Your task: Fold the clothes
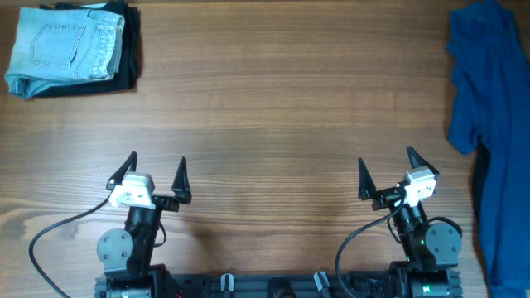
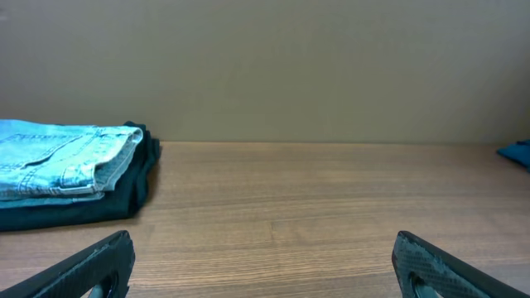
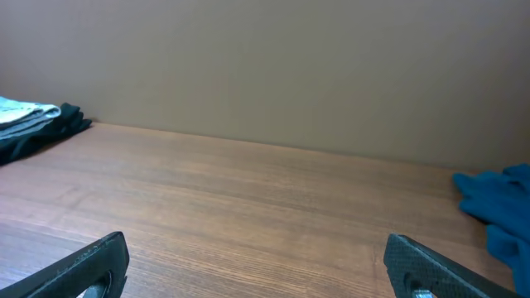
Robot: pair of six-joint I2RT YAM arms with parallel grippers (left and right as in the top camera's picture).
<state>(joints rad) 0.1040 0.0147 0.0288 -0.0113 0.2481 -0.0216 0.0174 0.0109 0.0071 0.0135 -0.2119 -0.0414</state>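
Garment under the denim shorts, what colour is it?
That garment is black, clearest in the left wrist view.

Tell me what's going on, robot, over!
Left end effector open, right end effector open, both empty. Denim shorts folded on black garment, far left corner. Nothing in the way.

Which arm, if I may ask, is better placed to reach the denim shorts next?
Left, probably: the denim shorts lie far left, ahead of the open left end effector; the right end effector sits across the table.
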